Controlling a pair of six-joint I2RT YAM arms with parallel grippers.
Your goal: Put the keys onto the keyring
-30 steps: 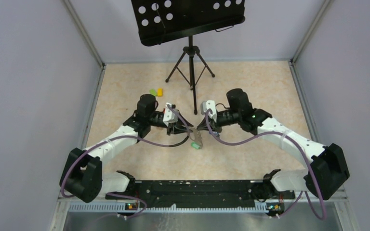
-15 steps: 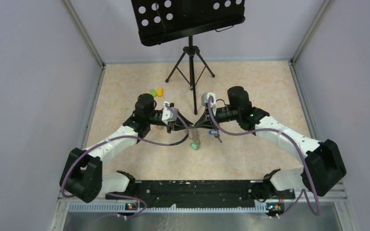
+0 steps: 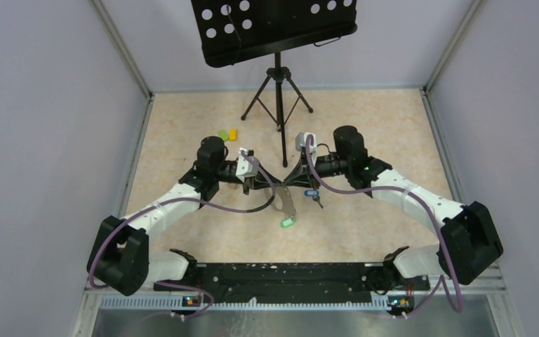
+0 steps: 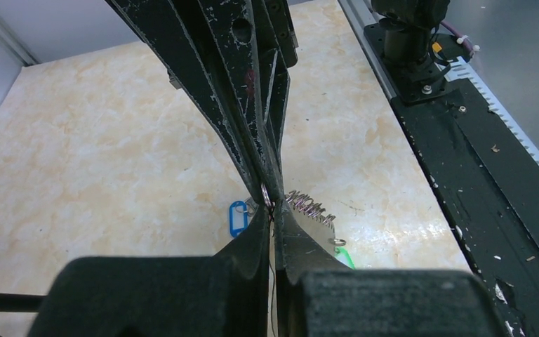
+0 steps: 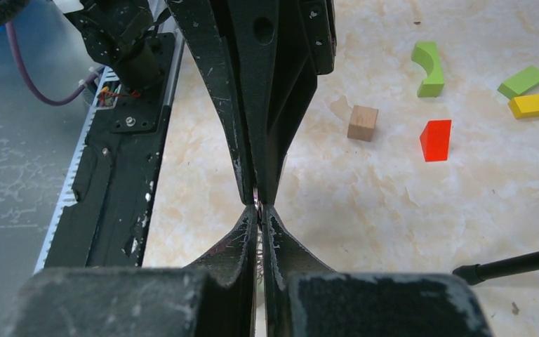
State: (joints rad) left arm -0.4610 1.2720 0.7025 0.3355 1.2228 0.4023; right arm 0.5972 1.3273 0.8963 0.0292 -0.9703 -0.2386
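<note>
My left gripper (image 3: 271,184) and right gripper (image 3: 289,181) meet tip to tip above the middle of the table. Both are shut on the thin metal ring of the keyring (image 4: 269,199), seen edge-on between the tips. In the left wrist view my gripper (image 4: 272,212) faces the right fingers (image 4: 242,105) from below. The flat toothed piece (image 3: 285,206) hangs down from the pinch, also in the left wrist view (image 4: 312,206). A green tag (image 3: 287,222) is at its end. The blue-tagged key (image 3: 311,194) lies just under the right gripper, beside the pinch (image 4: 238,217). The right gripper (image 5: 258,209) shows the same pinch.
A black tripod stand (image 3: 278,91) stands behind the grippers, one leg (image 5: 512,263) close by. Loose blocks lie at the back left: green and yellow (image 3: 228,133), and in the right wrist view a red one (image 5: 436,140) and a wooden cube (image 5: 363,123). The black base rail (image 4: 477,161) runs along the near edge.
The right gripper shifted slightly toward the back and met the left tip to tip. The blue-tagged key came into view beneath it. The flat toothed piece and green tag swung down toward the near edge.
</note>
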